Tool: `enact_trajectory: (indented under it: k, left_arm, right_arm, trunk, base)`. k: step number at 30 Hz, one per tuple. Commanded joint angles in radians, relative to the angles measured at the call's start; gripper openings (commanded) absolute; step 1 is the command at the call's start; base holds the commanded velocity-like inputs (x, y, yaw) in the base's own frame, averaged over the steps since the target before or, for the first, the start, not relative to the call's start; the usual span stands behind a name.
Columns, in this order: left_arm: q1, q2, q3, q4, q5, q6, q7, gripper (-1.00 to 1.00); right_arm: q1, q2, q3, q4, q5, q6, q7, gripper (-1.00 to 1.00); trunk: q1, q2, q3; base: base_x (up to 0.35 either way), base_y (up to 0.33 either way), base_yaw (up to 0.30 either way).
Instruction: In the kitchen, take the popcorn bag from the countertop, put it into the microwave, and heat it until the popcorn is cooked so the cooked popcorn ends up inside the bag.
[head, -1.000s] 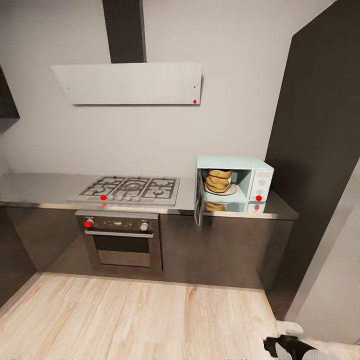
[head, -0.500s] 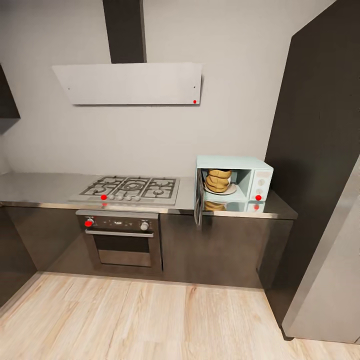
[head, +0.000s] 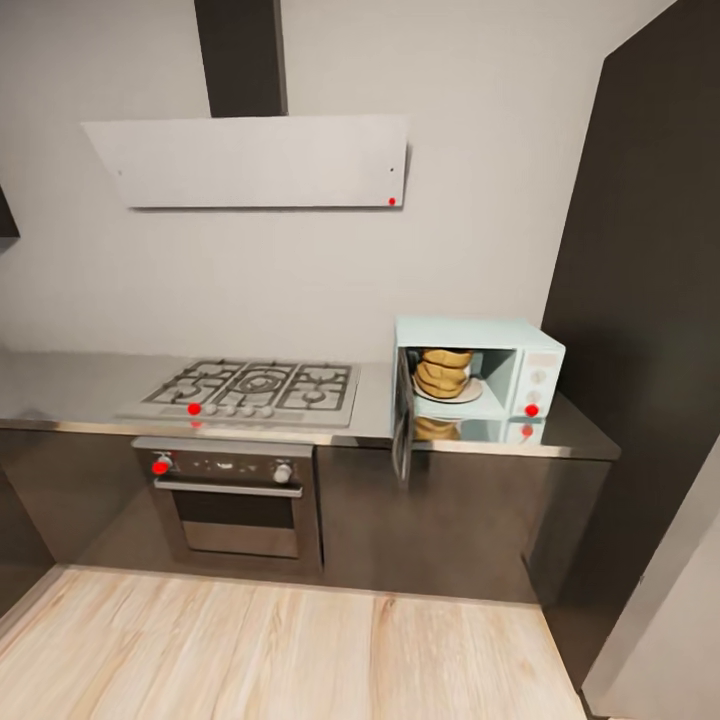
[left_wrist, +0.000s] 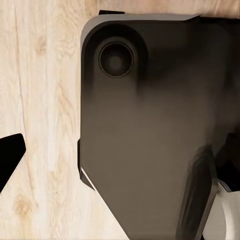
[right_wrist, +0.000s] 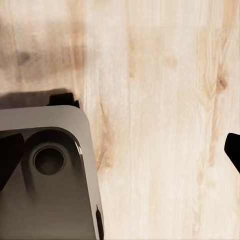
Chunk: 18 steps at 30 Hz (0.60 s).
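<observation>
The pale mint-blue microwave (head: 535, 352) stands on the right end of the grey countertop (head: 70, 390). Its door (head: 401, 425) hangs open, swung out toward me and seen edge-on. Inside, the tan-brown popcorn bag (head: 444, 371) sits on a white plate. No loose popcorn can be made out. In the right wrist view my right gripper (right_wrist: 120, 155) is open over the wooden floor, one black fingertip (right_wrist: 233, 150) at the frame's edge. The left gripper (left_wrist: 120, 155) is open too, with a fingertip (left_wrist: 10, 155) beside my dark base.
A gas hob (head: 250, 388) sits left of the microwave, over a built-in oven (head: 235, 495), with a grey hood (head: 250, 160) above. A tall dark cabinet (head: 650, 300) rises right of the microwave. Pale wooden floor (head: 280, 650) lies before the cabinets. My dark base (left_wrist: 150, 130) shows in both wrist views.
The whole head view has shifted, so the camera has moved; the microwave now looks slightly nearer. A gripper part seen at the lower right one second ago has left the picture.
</observation>
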Motion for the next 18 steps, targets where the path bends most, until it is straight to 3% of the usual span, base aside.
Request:
enact_trajectory:
  k: [1, 5, 14, 18]
  left_arm:
    - [0.0, 0.0, 0.002, 0.0, 0.004, -0.002, 0.001, 1.0]
    - [0.0, 0.0, 0.002, 0.0, 0.004, -0.002, 0.001, 1.0]
    - [0.0, 0.0, 0.003, -0.001, 0.003, -0.004, 0.001, 1.0]
    - [0.0, 0.0, 0.001, -0.001, 0.004, -0.002, 0.001, 1.0]
  right_arm:
    - [-0.001, 0.0, 0.008, 0.003, -0.01, -0.007, 0.0, 1.0]
    - [-0.001, 0.0, 0.007, 0.003, -0.013, -0.009, 0.0, 1.0]
    - [-0.001, -0.005, 0.007, 0.003, -0.017, -0.002, -0.002, 1.0]
    - [-0.001, -0.009, 0.007, 0.003, -0.014, 0.002, -0.001, 1.0]
  trunk:
    - [0.001, -0.001, -0.001]
    - [0.001, -0.001, -0.001]
    - [0.001, -0.001, -0.001]
    - [0.001, -0.001, -0.001]
  base:
    - [0.294, 0.0, 0.0]
    - [0.225, 0.0, -0.007]
    - [0.019, -0.003, -0.071]
    - [0.049, -0.196, -0.003]
